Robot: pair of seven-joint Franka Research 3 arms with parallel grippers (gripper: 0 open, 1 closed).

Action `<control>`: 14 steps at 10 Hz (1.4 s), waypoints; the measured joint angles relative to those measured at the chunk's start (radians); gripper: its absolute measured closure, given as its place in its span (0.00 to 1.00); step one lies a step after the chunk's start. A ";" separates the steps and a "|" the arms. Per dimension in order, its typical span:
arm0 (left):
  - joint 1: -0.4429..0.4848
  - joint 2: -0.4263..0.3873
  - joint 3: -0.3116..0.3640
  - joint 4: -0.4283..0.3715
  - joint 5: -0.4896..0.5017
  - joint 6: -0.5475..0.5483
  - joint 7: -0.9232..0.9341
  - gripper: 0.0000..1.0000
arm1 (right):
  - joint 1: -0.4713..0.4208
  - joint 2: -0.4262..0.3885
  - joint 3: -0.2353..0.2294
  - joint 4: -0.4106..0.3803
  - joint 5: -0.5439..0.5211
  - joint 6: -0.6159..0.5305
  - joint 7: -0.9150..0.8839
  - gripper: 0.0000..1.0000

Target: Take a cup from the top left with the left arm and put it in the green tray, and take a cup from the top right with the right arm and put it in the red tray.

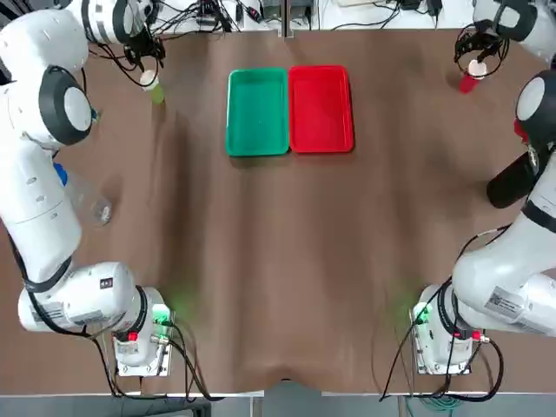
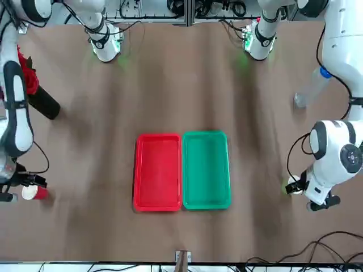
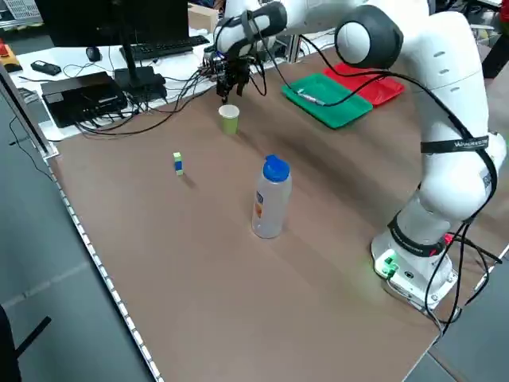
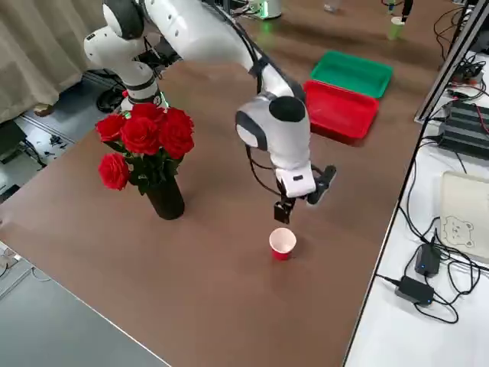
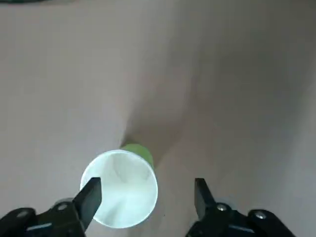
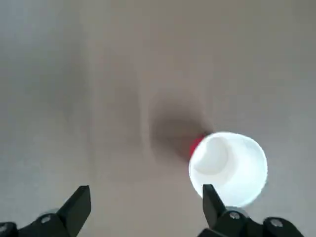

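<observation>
both trays, green tray (image 1: 257, 113) and red tray (image 1: 321, 109), have no cups yet. my left gripper (image 5: 146, 200) hangs open over the green cup (image 5: 121, 188). my right gripper (image 6: 146, 210) hangs open, maybe a bit beside the red cup (image 6: 228, 169). all grabbing and carrying is left.

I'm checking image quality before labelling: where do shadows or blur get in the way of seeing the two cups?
Right wrist view: a dark, soft-edged shadow lies beside the red cup, whose white inside reads sharp. Left wrist view: a shadow streak runs off the green cup; its rim is clear. Top view: the left gripper partly covers that cup.
</observation>
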 joint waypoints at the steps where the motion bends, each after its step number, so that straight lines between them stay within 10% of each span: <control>1: 0.000 0.001 0.000 -0.005 0.000 -0.007 -0.004 0.19 | 0.000 0.022 0.001 0.001 0.000 0.037 -0.008 0.00; 6: 0.000 0.020 0.003 -0.025 0.002 -0.011 -0.007 0.48 | -0.027 0.068 -0.002 0.019 0.000 0.089 -0.136 0.04; 8: 0.000 0.033 0.004 -0.027 0.032 -0.011 -0.007 0.80 | -0.044 0.076 -0.002 0.019 0.000 0.090 -0.153 0.13; 14: 0.000 0.027 0.001 0.018 0.074 -0.052 -0.019 0.98 | -0.046 0.091 -0.002 0.020 -0.003 0.085 -0.161 0.93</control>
